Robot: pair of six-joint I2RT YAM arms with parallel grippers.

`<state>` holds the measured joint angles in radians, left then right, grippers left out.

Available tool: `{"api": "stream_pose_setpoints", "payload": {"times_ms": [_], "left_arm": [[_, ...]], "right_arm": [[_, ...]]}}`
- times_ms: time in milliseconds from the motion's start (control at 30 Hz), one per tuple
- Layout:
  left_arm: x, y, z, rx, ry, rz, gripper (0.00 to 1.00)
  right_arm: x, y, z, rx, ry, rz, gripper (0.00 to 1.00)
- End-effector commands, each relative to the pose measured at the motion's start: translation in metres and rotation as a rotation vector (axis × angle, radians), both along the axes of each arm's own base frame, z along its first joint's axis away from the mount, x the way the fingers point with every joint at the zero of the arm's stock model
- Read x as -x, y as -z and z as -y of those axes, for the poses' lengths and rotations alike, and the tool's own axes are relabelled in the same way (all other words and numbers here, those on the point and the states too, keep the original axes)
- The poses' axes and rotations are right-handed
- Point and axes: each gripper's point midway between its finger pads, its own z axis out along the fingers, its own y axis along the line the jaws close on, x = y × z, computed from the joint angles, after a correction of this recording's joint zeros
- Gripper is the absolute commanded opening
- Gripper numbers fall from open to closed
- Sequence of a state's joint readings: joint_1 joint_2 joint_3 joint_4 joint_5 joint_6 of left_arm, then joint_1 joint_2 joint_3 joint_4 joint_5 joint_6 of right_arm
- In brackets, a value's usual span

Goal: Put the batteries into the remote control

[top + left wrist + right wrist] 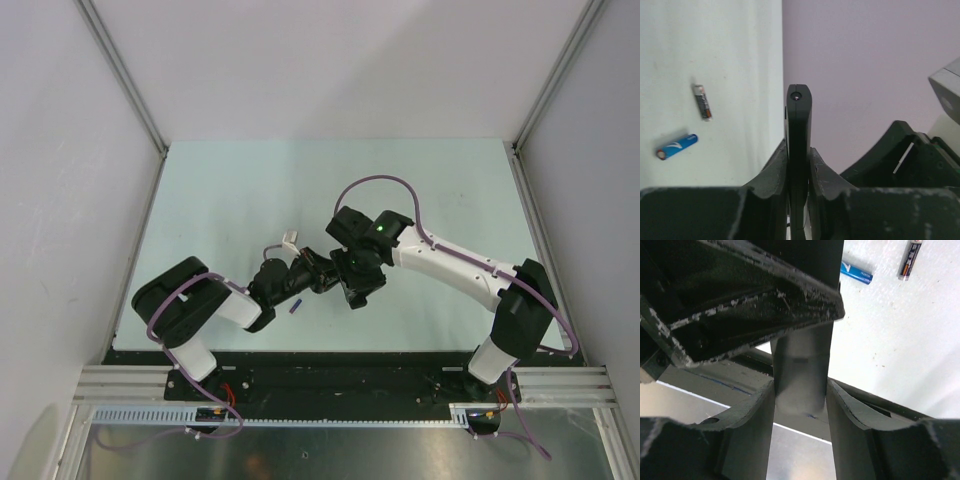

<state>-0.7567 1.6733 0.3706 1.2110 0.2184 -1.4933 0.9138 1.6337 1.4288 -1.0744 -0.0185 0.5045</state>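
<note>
Left end effector [799, 160] clamps the remote control [799, 115] on edge, right end effector [801, 390] pinches its other end, probably bracing it; two batteries lie loose on the desk [715, 50]

Robotics lab bench cell

Two white-and-black robot arms, the left arm [200, 300] and the right arm [450, 262], are bolted to an aluminium rail [120, 381] at the near edge of a pale work table [250, 190]. Plain white panels [340, 60] close the left, right and far sides, framed by aluminium profile posts [125, 78]. Purple cables [385, 179] loop off the arms. A slotted cable duct [300, 421] runs along the near side above sheet metal [330, 455].
</note>
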Motion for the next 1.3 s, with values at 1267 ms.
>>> {"api": "stream_pose_setpoints", "payload": {"times_ms": [1267], "left_arm": [[-0.006,-0.113,-0.006,0.342,0.022,0.331,0.0]], "right_arm": [[-0.036,-0.168,0.074,-0.363,0.311,0.497,0.75]]}}
